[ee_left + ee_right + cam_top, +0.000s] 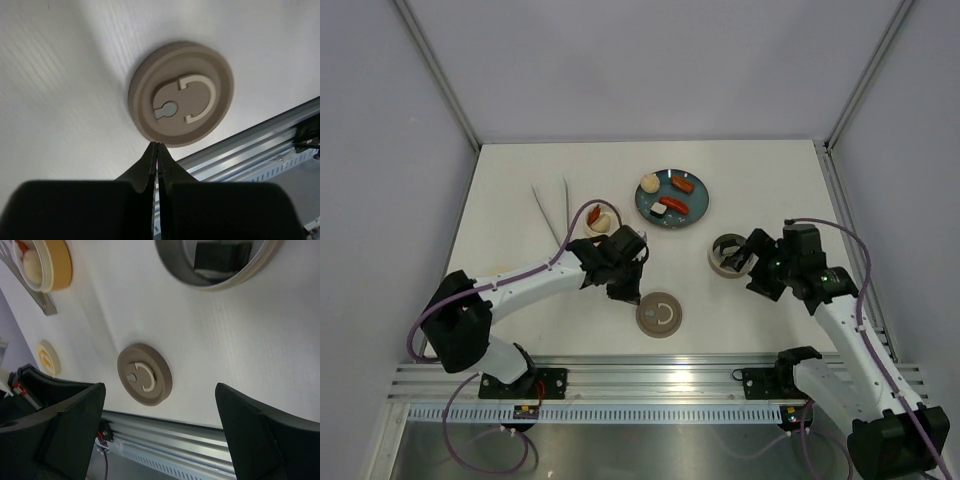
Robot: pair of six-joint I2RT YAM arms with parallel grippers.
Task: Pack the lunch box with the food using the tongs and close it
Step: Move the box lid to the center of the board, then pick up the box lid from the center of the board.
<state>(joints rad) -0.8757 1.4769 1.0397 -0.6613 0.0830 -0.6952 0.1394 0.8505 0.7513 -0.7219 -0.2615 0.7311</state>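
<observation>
Left gripper [156, 146] pinched shut, empty, just far of the round lid [660, 314] | right gripper [159, 388] gaping wide | tongs [545, 214] lying far-left on the table [520, 170] | food [649, 183] on the teal plate [698, 200], far centre

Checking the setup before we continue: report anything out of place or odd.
Nothing is spilled or broken. One oddity: the tongs lie untouched on the table, while the left arm's fingers, shut on nothing, point at the lid, which lies loose near the table's front edge.

white table [760, 180] with tongs [546, 215], teal plate [650, 208], small tan bowl [603, 231], grey ring-shaped container [715, 258], round taupe lid [659, 314]
</observation>
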